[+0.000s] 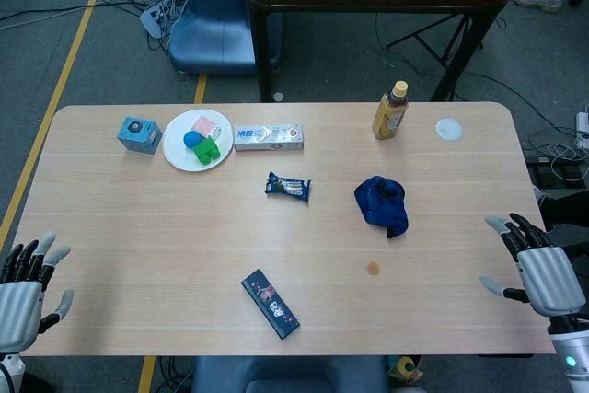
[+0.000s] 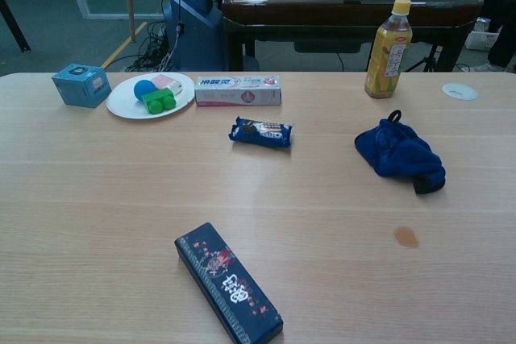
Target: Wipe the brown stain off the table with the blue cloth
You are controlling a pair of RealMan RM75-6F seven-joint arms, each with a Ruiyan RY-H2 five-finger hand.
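Note:
The blue cloth (image 1: 382, 203) (image 2: 398, 155) lies crumpled on the table, right of centre. A small round brown stain (image 1: 373, 270) (image 2: 405, 237) marks the wood just in front of it. My right hand (image 1: 538, 267) hovers open at the table's right edge, well to the right of the cloth and stain. At the front left corner my left hand (image 1: 23, 290) is open too, far from both. Neither hand shows in the chest view.
A dark flat box (image 1: 271, 303) (image 2: 228, 281) lies near the front edge. A snack packet (image 1: 288, 188), toothpaste box (image 1: 268, 138), white plate (image 1: 176, 153) with toys, blue cube (image 1: 139, 134), drink bottle (image 1: 390, 110) and white disc (image 1: 449, 129) sit further back.

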